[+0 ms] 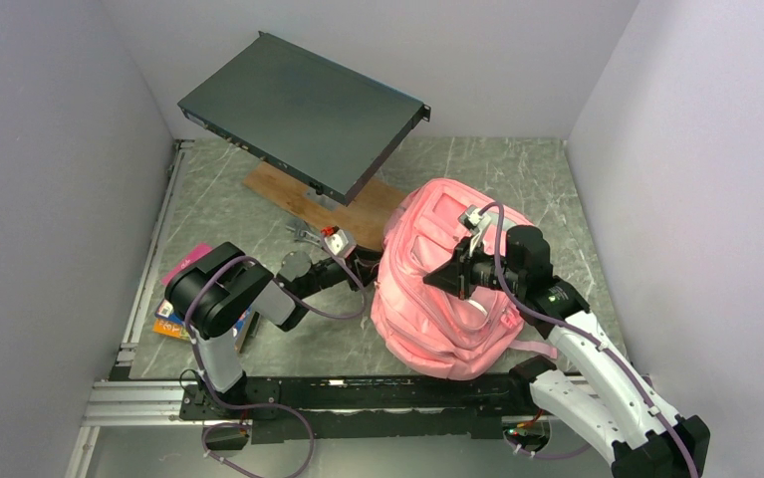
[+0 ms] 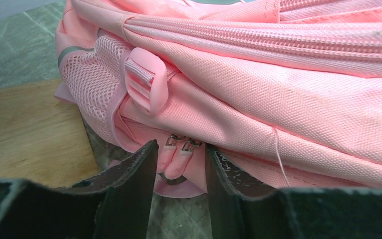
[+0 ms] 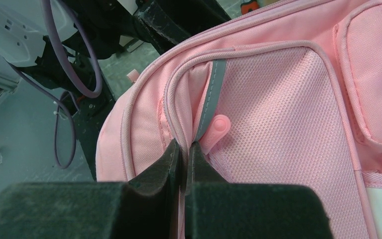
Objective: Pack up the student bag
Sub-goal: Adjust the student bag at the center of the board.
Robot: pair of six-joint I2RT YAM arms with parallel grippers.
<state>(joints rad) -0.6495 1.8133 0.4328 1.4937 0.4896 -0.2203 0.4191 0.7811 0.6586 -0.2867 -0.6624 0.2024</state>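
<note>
The left gripper (image 2: 181,148) sits at the left side of the student bag (image 1: 422,324), jaws apart with two zipper pulls (image 2: 178,158) between them. The bag lies on the grey table (image 1: 328,344). On the bag's top, the right gripper (image 3: 183,147) is pinched together on its fabric.
</note>
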